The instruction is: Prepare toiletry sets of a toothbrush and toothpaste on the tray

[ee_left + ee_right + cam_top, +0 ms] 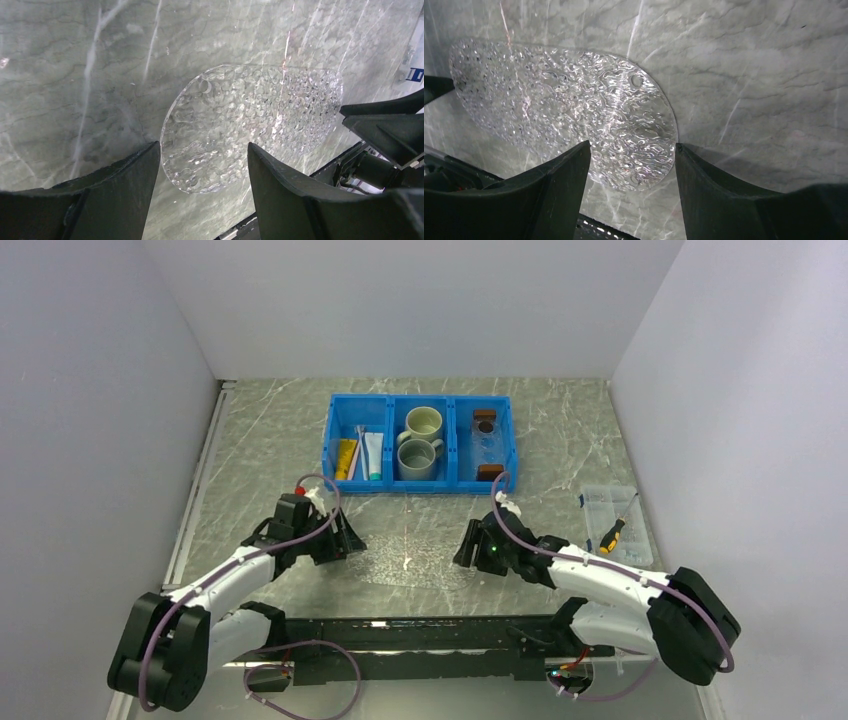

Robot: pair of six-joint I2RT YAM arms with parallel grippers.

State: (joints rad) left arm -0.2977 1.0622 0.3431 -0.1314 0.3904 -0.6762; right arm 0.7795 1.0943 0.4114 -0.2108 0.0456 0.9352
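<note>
Blue bin (420,486) is holding toothpaste tubes (347,458) and mugs (422,425); the pebbled clear tray (260,105) is glittering between left gripper (349,540) and right gripper (467,544), both gaping empty.

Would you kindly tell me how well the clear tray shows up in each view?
Top external: the tray nearly vanishes, a faint sheen on the marble table. Left wrist: its bumps sparkle sharply, with a pinkish glare streak. Right wrist: equally crisp, bright highlights.

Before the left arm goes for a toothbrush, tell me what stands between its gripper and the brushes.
Nothing visible lies between the left gripper and the blue bin. Only the bin's near wall fronts the toothbrush, lying in the left compartment beside the toothpaste.
</note>
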